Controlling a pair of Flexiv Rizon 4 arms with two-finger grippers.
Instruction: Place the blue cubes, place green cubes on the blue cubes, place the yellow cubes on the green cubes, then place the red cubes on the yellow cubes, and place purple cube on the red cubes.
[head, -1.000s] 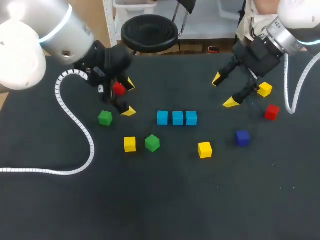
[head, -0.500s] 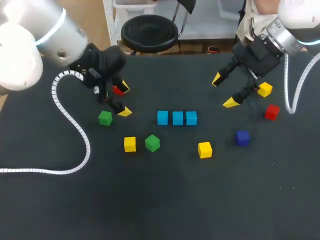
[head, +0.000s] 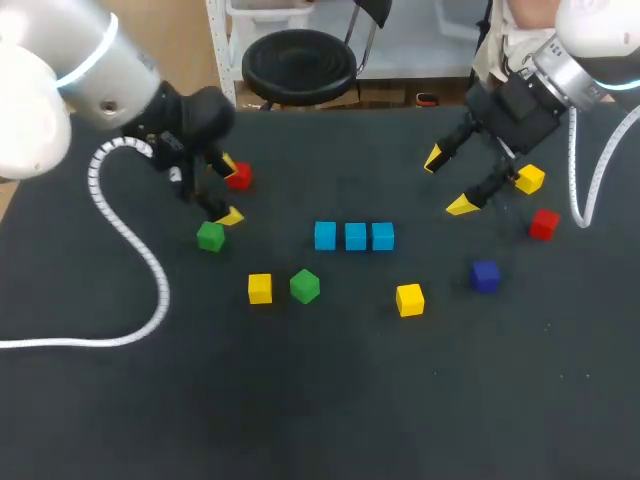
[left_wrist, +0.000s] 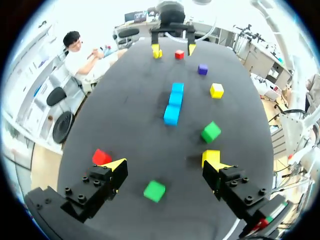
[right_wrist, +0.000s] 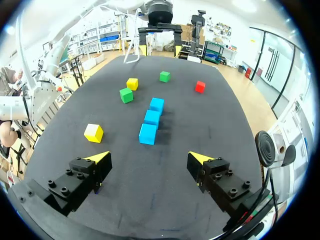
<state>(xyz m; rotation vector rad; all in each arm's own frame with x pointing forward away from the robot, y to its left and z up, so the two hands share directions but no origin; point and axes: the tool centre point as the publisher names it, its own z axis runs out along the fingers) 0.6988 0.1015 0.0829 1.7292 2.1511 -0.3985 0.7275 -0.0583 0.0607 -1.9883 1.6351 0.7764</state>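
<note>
So, your left gripper (left_wrist: 163, 162) hangs wide open, empty, over a green cube (left_wrist: 154, 190).
The blue cubes (head: 354, 236) sit in a row, so green's probably next; right gripper (head: 447, 182) gapes empty too.

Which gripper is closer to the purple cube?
Right. The right gripper sits just behind the purple cube, toward the table's far edge. The left gripper is far off, past the row of blue cubes.

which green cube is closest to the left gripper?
The green cube lying just under the left gripper, close to one of its open fingers. The other green cube sits farther off, beside a yellow cube.
</note>
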